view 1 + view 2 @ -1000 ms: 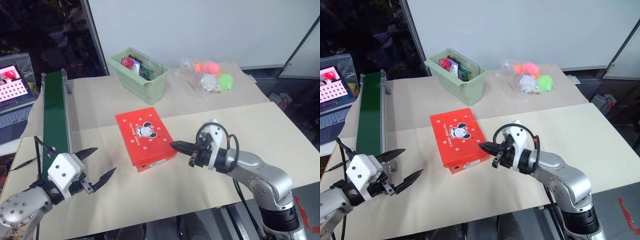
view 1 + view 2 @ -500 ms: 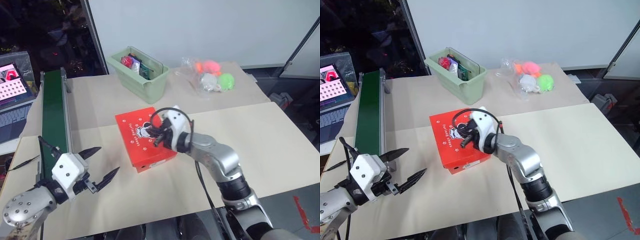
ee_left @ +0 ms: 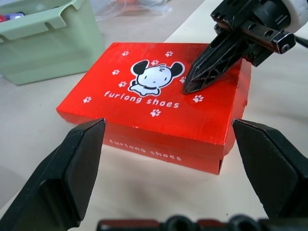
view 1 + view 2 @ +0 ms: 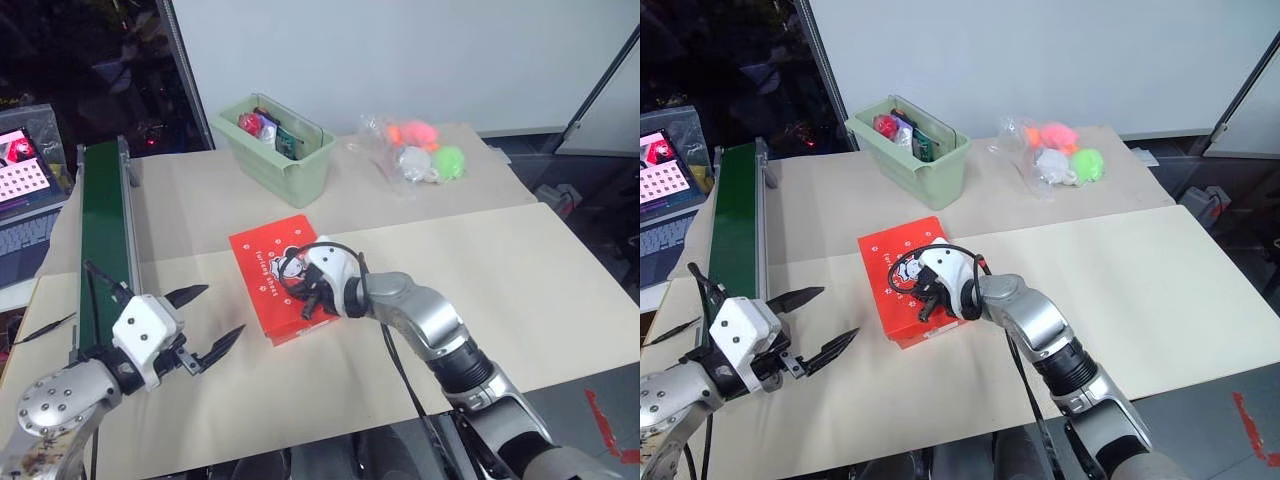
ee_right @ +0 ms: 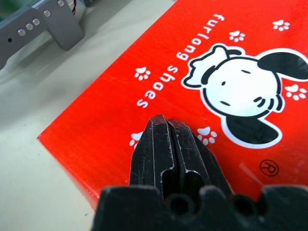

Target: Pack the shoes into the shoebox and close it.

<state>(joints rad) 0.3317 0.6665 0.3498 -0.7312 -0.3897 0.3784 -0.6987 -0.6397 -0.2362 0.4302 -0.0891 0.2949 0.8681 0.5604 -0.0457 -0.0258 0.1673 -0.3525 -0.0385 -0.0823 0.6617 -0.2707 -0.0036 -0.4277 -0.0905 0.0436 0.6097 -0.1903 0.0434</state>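
The red shoebox (image 4: 258, 268) lies shut on the table, its lid with the white lettering and cartoon dog facing up (image 3: 144, 96). My right gripper (image 4: 306, 298) is shut, and its tips rest on the lid near the box's front right part (image 5: 161, 122). In the left wrist view the right gripper (image 3: 191, 83) points down onto the lid beside the dog. My left gripper (image 4: 226, 308) is open and hovers to the left of the box, with nothing between its fingers (image 3: 72, 163). The shoes are out of view.
A green conveyor belt (image 4: 105, 230) runs along the left side. A pale green bin (image 4: 285, 165) with small items stands behind the box. A clear bag of coloured balls (image 4: 420, 155) lies at the back right. A laptop (image 4: 25, 165) is at the far left.
My right gripper, shut throughout, swung left from beside the box's right edge onto the lid and lowered onto it. The left gripper has stayed open and about where it was.
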